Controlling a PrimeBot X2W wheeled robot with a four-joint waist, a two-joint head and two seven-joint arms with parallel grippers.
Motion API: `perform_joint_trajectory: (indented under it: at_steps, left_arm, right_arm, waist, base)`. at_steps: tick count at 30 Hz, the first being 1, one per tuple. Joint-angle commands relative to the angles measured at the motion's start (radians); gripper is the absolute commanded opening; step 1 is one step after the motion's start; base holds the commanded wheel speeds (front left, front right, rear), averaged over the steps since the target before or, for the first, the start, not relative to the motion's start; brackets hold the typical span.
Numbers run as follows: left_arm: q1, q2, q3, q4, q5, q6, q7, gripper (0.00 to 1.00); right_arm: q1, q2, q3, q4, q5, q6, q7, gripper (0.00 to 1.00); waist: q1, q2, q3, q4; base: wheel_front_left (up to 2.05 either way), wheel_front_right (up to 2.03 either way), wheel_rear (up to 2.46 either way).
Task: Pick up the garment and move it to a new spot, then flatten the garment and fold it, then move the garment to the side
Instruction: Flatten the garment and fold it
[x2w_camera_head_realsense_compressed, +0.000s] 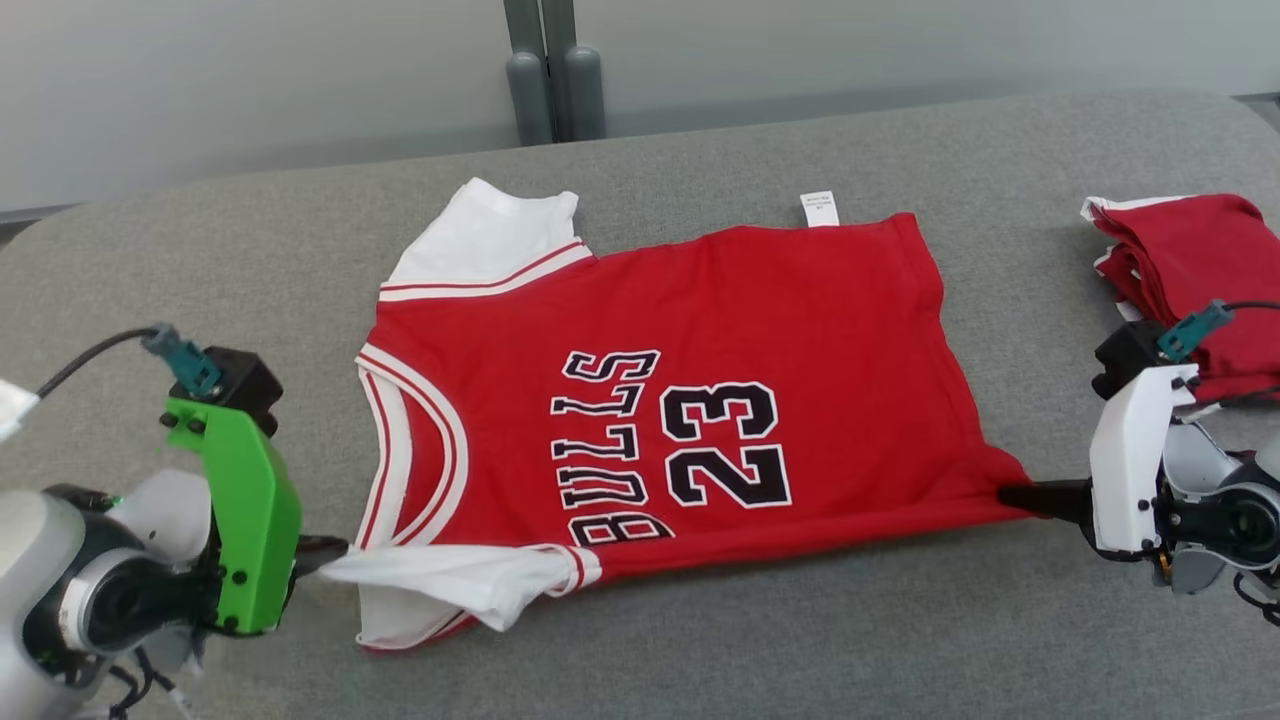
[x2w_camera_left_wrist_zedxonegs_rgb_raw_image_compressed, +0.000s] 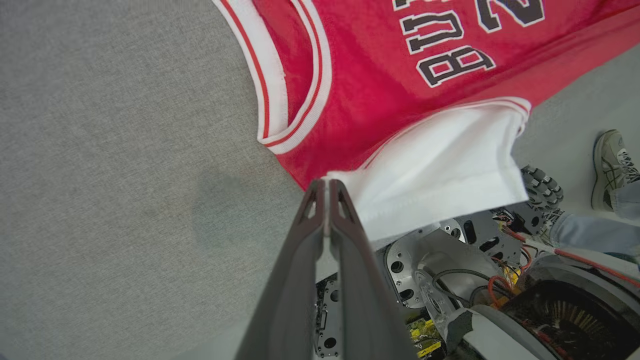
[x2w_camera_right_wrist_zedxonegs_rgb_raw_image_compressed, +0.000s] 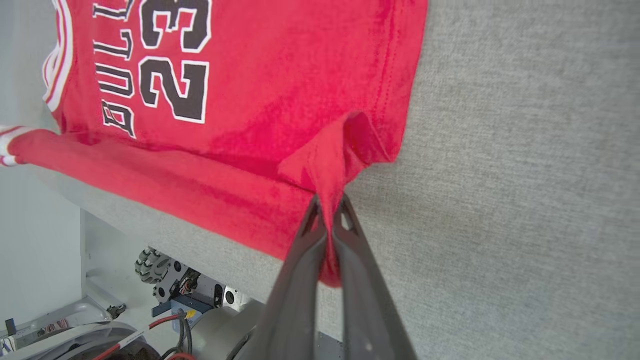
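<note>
The garment is a red jersey with white sleeves and black "BULLS 23" lettering, spread across the grey table, neck toward the left. My left gripper is shut on the near white sleeve, pinching its corner. My right gripper is shut on the jersey's near hem corner, with red cloth bunched between the fingers. The jersey's near edge is lifted a little off the table between the two grippers.
A stack of folded red garments lies at the table's right end, behind my right wrist. A grey post stands beyond the far edge. In the left wrist view a person's shoe and the robot's base show below the table edge.
</note>
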Motion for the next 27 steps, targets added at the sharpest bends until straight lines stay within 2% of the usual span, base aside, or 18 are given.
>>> perform_joint_trajectory:
  at_steps: [1,7,14,15,16,17,18,19,27]
  left_arm:
    - [-0.041,-0.027,-0.005,0.034,0.014,-0.006,0.012,0.00]
    - [-0.174,-0.135,-0.032,0.183,0.062,-0.036,0.047,0.00]
    - [-0.266,-0.221,-0.048,0.336,0.098,-0.079,0.030,0.00]
    - [-0.272,-0.228,-0.049,0.353,0.102,-0.084,0.024,0.00]
    - [-0.280,-0.236,-0.049,0.371,0.109,-0.090,0.013,0.00]
    - [-0.286,-0.243,-0.049,0.386,0.116,-0.094,0.002,0.37]
    - [-0.288,-0.252,-0.048,0.405,0.120,-0.100,-0.011,1.00]
    - [-0.289,-0.258,-0.048,0.419,0.122,-0.102,-0.019,1.00]
    - [-0.266,-0.276,-0.025,0.470,0.144,-0.163,-0.155,1.00]
  right_arm:
    - [-0.018,0.010,-0.010,0.020,-0.003,0.000,0.005,0.00]
    - [-0.072,0.069,-0.042,0.103,-0.004,0.000,0.017,0.00]
    - [-0.130,0.152,-0.062,0.181,-0.020,0.000,0.003,0.00]
    - [-0.135,0.160,-0.065,0.188,-0.021,0.000,-0.002,0.08]
    - [-0.141,0.170,-0.069,0.198,-0.025,0.000,-0.010,0.31]
    - [-0.145,0.178,-0.070,0.204,-0.026,0.000,-0.017,0.43]
    - [-0.148,0.187,-0.074,0.210,-0.026,0.000,-0.024,0.67]
    - [-0.151,0.191,-0.078,0.214,-0.027,0.000,-0.034,1.00]
    - [-0.111,0.196,-0.141,0.200,-0.023,0.000,-0.206,1.00]
  waist:
    - [0.0001,-0.0001,0.033,-0.005]
    - [0.0001,-0.0001,0.082,-0.017]
    - [0.0001,-0.0001,0.116,-0.028]
    - [0.0001,-0.0001,0.119,-0.028]
    - [0.0001,-0.0001,0.121,-0.029]
    - [0.0001,-0.0001,0.122,-0.028]
    - [0.0001,-0.0001,0.122,-0.028]
    - [0.0001,-0.0001,0.121,-0.027]
    - [0.0001,-0.0001,0.062,-0.007]
  base:
    - [0.00,0.00,0.00]
    - [0.00,0.00,0.00]
    - [0.00,0.00,0.00]
    - [0.00,0.00,0.00]
    - [0.00,0.00,0.00]
    - [0.00,0.00,0.00]
    - [0.00,0.00,0.00]
    - [0.00,0.00,0.00]
    - [0.00,0.00,0.00]
